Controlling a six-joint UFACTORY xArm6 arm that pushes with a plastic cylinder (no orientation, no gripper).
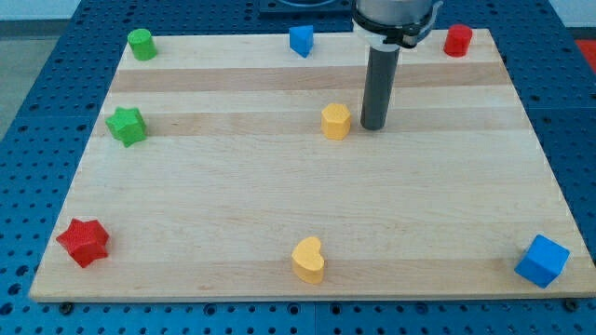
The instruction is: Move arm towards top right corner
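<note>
Tip (374,127) planted on the wooden board (279,214) a little above centre frame, just right of the yellow hexagonal block (336,121), close beside it with a thin gap, contact not certain. No jaws on this tool: a plain dark rod, nothing to open or close, nothing held.

Blocks spread around the rim, likely so the middle stays free for sliding: green cylinder (141,44) at upper left, blue block (300,40) at top centre, red cylinder (457,40) at upper right, green star (126,126) at the left edge, red star (83,242) at lower left, yellow heart (308,260) at bottom centre, blue cube (542,261) at lower right.

Target corner up and to the right of the tip, with the red cylinder sitting almost in it. Bare wood between tip and that corner; a diagonal run looks unobstructed until the red cylinder itself. Judged best to stop short of it, or pass just below it along the right edge, since the top edge lies close behind the cylinder and a nudge could send it off the board. Moving away from the yellow hexagonal block should leave it undisturbed.
</note>
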